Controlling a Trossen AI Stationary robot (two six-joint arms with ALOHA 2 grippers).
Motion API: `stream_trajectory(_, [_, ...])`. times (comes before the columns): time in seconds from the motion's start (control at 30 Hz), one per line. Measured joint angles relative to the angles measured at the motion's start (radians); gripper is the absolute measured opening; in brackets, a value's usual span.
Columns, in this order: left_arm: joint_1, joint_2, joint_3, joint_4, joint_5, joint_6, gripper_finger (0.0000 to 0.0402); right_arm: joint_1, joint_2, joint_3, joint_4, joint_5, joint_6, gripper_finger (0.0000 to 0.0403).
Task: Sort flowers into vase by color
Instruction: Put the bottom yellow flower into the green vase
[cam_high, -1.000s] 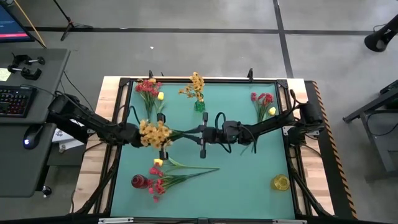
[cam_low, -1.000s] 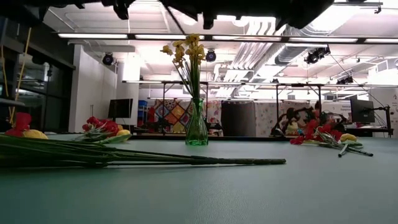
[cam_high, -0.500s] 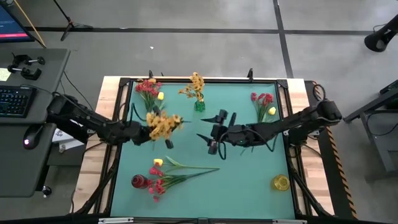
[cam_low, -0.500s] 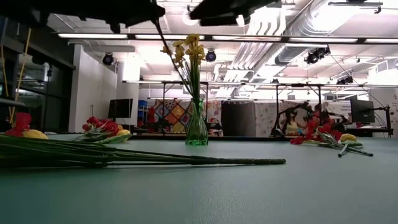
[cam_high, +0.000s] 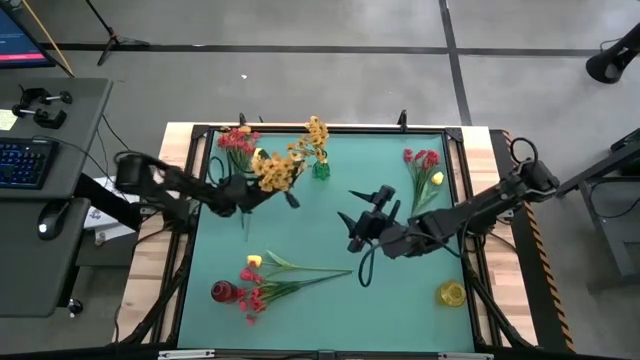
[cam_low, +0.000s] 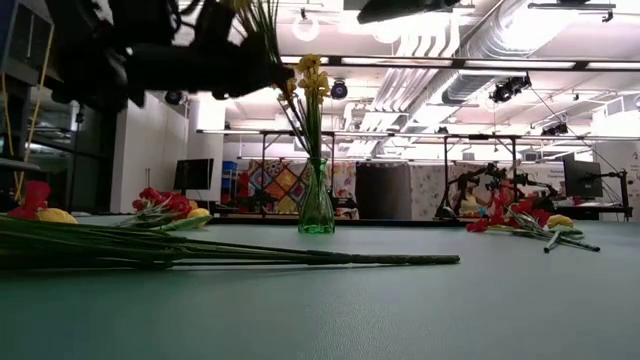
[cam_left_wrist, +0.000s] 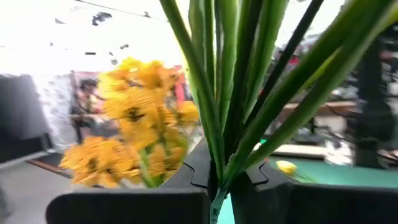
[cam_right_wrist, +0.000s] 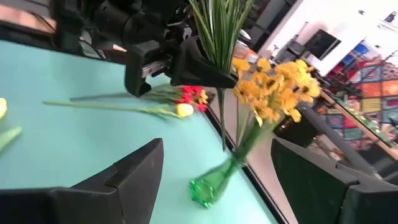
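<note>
An orange-yellow flower spray (cam_high: 275, 170) hangs over the table's far left part, with my left gripper (cam_high: 252, 192) shut on its green stems. It is close to the green glass vase (cam_high: 321, 171), which stands upright on its base and holds another orange-yellow spray (cam_low: 305, 80). My right gripper (cam_high: 358, 220) stands open above the table's middle with nothing between its fingers; its wrist view looks at the vase (cam_right_wrist: 207, 185) and at my left gripper (cam_right_wrist: 186, 65). My left gripper pinches the bunched green stems (cam_left_wrist: 216, 179) of the spray between its two fingers. The fingers come about level from the table's left. The spray is lifted clear; leaves rise above the fingers (cam_right_wrist: 217, 22) and a thin stem end (cam_right_wrist: 222, 124) hangs below them.
Red and yellow flowers lie at the far left (cam_high: 238, 142) and far right (cam_high: 423, 166). Near the front left a red vase (cam_high: 222, 291) lies beside more flowers with long stems (cam_high: 300, 275). A yellow vase (cam_high: 451, 293) stands at the front right.
My right gripper has opened, let go of the spray's stem and drawn back toward the table's right and near side, turning. My left gripper has swung the spray toward the far edge and the green vase; the spray stays clear of the table.
</note>
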Motion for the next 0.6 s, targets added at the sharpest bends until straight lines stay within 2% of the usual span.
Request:
stream_trajectory(0.13, [0.028, 0.099, 0.0, 0.157, -0.041, 0.018, 0.0005, 0.005, 0.0, 0.0, -0.066, 0.037, 0.043, 0.0286])
stream_trajectory(0.6, [0.053, 0.132, 0.066, 0.139, -0.02, 0.036, 0.0004, 0.003, 0.0, 0.0, -0.105, 0.039, 0.093, 0.0286])
